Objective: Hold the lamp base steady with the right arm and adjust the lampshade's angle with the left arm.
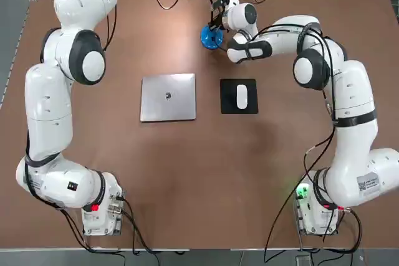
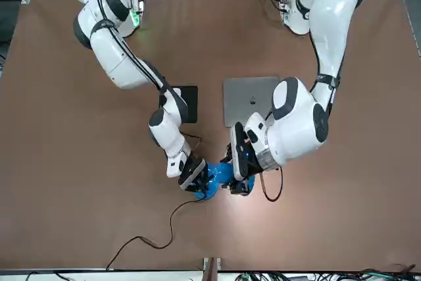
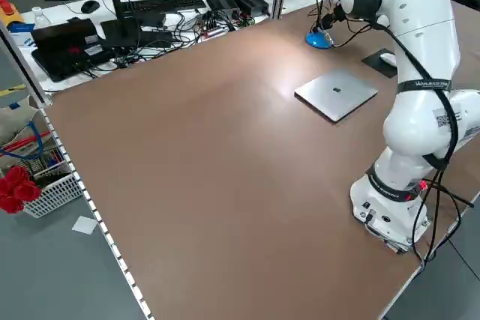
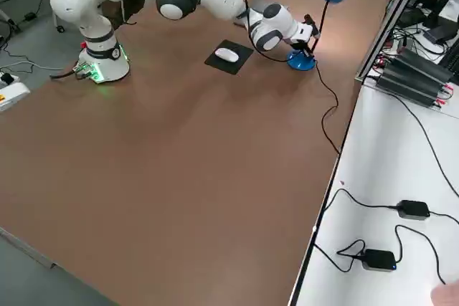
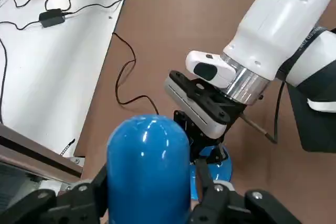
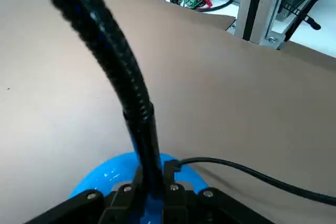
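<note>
Gripping the black neck (image 6: 142, 114) of the lamp just above its base, the right hand (image 6: 157, 171) is clenched, one finger on each side. The round blue base (image 1: 211, 38) sits on the bench (image 1: 187, 172) toward its far side, beyond the laptop and the mouse.

No brand or wording can be read on the lamp. The closed silver laptop (image 1: 168, 98) carries a dark apple-shaped logo on its lid. A white label (image 1: 368, 182) on the lower right arm (image 1: 349, 116) has a square code and lines of print too small to read; the black band on the left arm (image 3: 420, 35) bears pale lettering that I cannot make out.

The blue shade (image 5: 148, 166) is up above the far part of the bench, to the left of the base. The left hand (image 5: 149, 182) is closing on it, a finger on each side. In the left wrist view its smooth rounded end points away from that hand, and its long axis runs along the line of the fingers. Which way its open mouth faces I cannot tell.

The neck leans leftward from the base to the shade. A thin black cord (image 2: 172, 222) leaves the base and bends across the bench. The white mouse (image 1: 242, 96) lies on its black pad (image 1: 228, 105), right of the laptop.
</note>
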Action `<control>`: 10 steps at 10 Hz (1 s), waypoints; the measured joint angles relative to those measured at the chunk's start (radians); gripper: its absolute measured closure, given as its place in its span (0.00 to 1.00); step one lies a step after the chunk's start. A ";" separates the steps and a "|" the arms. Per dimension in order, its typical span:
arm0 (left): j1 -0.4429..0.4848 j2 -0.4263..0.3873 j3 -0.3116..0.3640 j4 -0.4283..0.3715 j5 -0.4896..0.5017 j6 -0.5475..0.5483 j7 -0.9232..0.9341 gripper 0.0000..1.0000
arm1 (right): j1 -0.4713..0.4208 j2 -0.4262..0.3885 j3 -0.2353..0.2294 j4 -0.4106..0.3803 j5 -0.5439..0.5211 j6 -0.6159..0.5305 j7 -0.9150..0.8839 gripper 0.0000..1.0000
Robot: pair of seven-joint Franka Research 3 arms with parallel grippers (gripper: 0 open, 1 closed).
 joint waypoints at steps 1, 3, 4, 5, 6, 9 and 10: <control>-0.001 0.000 0.000 0.001 0.000 0.000 0.000 0.35 | 0.000 0.000 0.000 0.000 0.000 0.001 0.000 0.85; -0.001 0.000 0.001 0.002 0.000 0.000 -0.020 0.43 | 0.000 0.000 0.000 -0.001 0.000 0.002 0.000 0.85; -0.001 0.000 0.001 0.002 0.000 0.000 -0.037 0.44 | 0.000 0.000 -0.001 -0.001 0.000 0.003 0.000 0.85; -0.001 0.000 0.002 0.002 0.000 0.000 -0.053 0.44 | 0.000 0.000 -0.001 -0.001 0.000 0.003 0.000 0.85; -0.001 0.000 0.002 0.002 0.000 0.000 -0.061 0.44 | 0.000 0.000 -0.001 -0.001 0.000 0.003 0.000 0.85; 0.000 0.001 0.002 0.002 0.000 0.000 -0.124 0.44 | 0.001 0.000 -0.001 -0.001 0.000 0.004 0.000 0.85; 0.001 0.001 0.002 0.002 0.000 -0.001 -0.175 0.44 | 0.001 0.000 -0.001 -0.002 -0.001 0.005 0.000 0.85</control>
